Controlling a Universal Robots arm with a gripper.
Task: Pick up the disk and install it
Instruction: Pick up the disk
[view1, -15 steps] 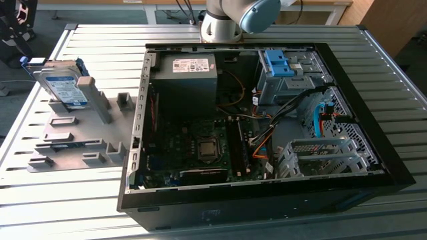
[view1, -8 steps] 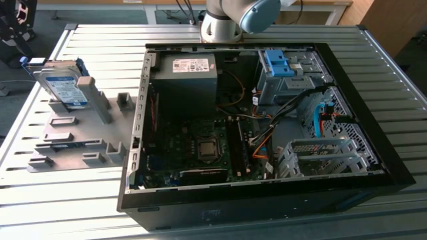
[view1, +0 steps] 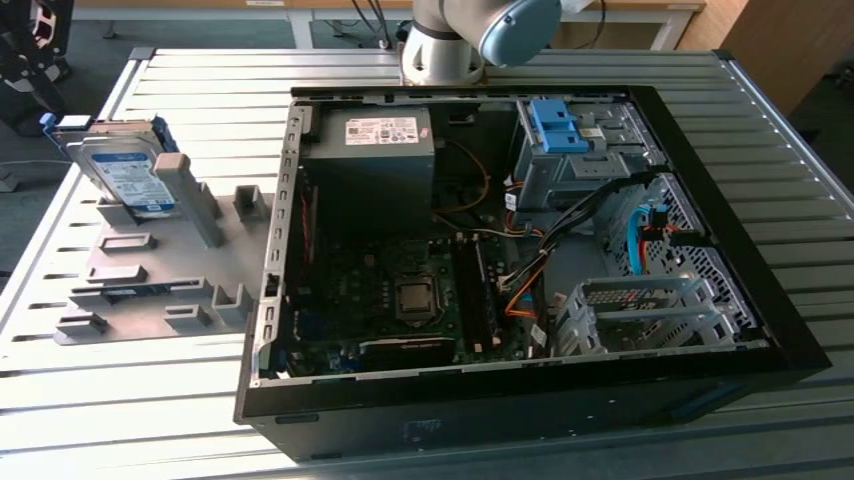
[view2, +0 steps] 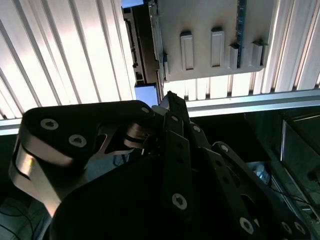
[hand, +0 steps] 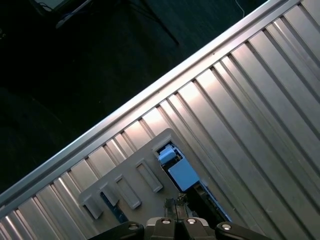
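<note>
Ribbed silver metal surface (view1: 134, 420), slats running from nine to three o'clock in the exterior view. Lying open from centre to three o'clock, black computer case (view1: 534, 415). At nine o'clock, just beside it, flat grey slotted holder plate (view1: 147, 290), seen in both wrist views (hand: 135, 175) (view2: 200, 30).

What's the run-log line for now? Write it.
disk: silver rectangular metal hard drive in bright blue plastic bracket, standing in grey plastic holder | gripper: apart from disk | black computer case: open, disk not installed
</note>
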